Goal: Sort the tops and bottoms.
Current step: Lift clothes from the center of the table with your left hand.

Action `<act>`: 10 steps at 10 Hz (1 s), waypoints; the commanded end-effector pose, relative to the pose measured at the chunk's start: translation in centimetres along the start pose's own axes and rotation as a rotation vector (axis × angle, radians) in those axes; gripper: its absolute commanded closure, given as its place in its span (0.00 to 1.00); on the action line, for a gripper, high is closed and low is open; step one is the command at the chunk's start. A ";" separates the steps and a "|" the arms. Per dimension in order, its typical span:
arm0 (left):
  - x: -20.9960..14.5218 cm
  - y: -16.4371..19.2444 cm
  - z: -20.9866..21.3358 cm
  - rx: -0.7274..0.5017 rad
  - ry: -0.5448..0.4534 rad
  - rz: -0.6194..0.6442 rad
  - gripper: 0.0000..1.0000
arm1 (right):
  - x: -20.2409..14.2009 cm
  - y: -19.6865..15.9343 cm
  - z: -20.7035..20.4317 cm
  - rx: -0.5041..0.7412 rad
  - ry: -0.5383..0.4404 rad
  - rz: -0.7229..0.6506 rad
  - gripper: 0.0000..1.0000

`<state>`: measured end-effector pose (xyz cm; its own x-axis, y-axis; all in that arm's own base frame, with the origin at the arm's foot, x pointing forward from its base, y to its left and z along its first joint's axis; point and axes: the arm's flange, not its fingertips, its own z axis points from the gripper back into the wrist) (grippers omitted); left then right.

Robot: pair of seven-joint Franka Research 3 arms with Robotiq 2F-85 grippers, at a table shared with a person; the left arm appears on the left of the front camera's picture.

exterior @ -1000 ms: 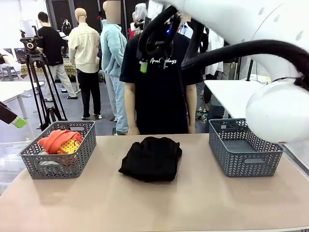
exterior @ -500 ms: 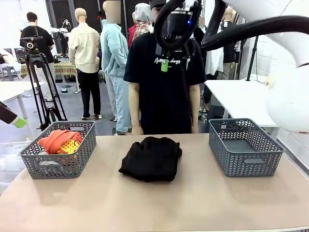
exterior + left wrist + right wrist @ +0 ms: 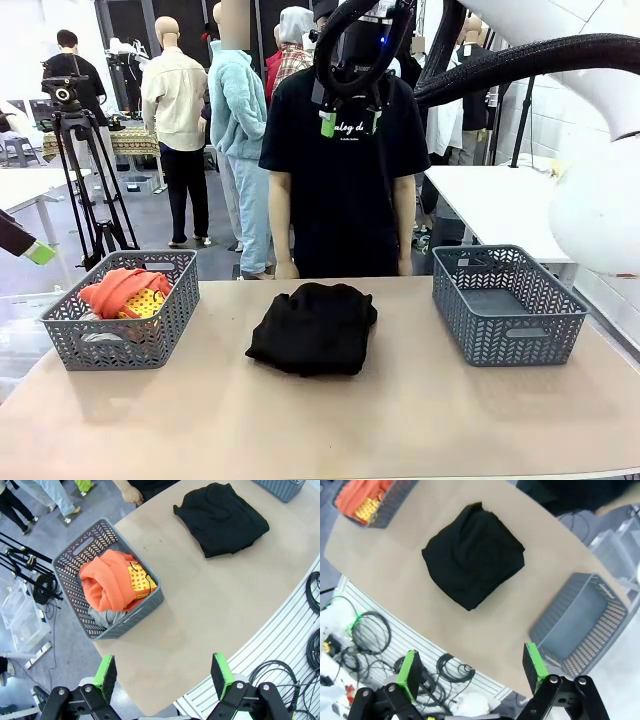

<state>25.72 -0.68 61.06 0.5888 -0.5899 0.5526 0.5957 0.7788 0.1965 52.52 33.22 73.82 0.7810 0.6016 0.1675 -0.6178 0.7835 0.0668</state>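
The black bundle [image 3: 313, 328], one of the bottoms, lies folded near the middle of the table [image 3: 300, 425], touching neither basket; to the robot's left of the bundle, well apart from it, stands a grey basket [image 3: 120, 345] holding the tops; the orange top [image 3: 118, 287] lies uppermost, its yellow print patch [image 3: 146, 302] on the side nearer the bundle, and the pale grey top [image 3: 101, 619] sits under it against the basket wall; to the robot's right of the bundle, also well apart, stands a second grey basket [image 3: 510, 345]; beyond the bundle, at the table's far edge, stands a person [image 3: 340, 210] in a black T-shirt; the right gripper [image 3: 349, 122] hangs high on the near side of the bundle, in front of the person's chest, jaws spread wide with nothing between them; in its wrist view the bundle lies ahead of the green pads [image 3: 411, 672]; the left gripper [image 3: 163, 674] hovers high, off to the robot's left of the bundle, on the near side of the first basket, jaws wide apart and holding nothing.
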 end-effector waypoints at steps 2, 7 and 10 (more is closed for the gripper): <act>0.0 0.0 0.0 0.001 0.001 0.000 0.02 | -1.5 -3.7 -5.8 0.075 0.254 0.080 0.00; 0.0 0.0 0.0 0.001 0.001 0.000 0.02 | -18.2 -8.5 -6.2 0.176 0.083 -0.156 0.00; 0.0 0.0 0.0 0.001 0.001 0.000 0.02 | -26.4 -10.0 -3.8 0.221 -0.088 -0.101 0.00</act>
<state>25.71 -0.69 61.07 0.5883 -0.5901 0.5529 0.5960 0.7785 0.1968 43.62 11.23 71.42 0.8813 0.4366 0.1808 -0.4721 0.8295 0.2983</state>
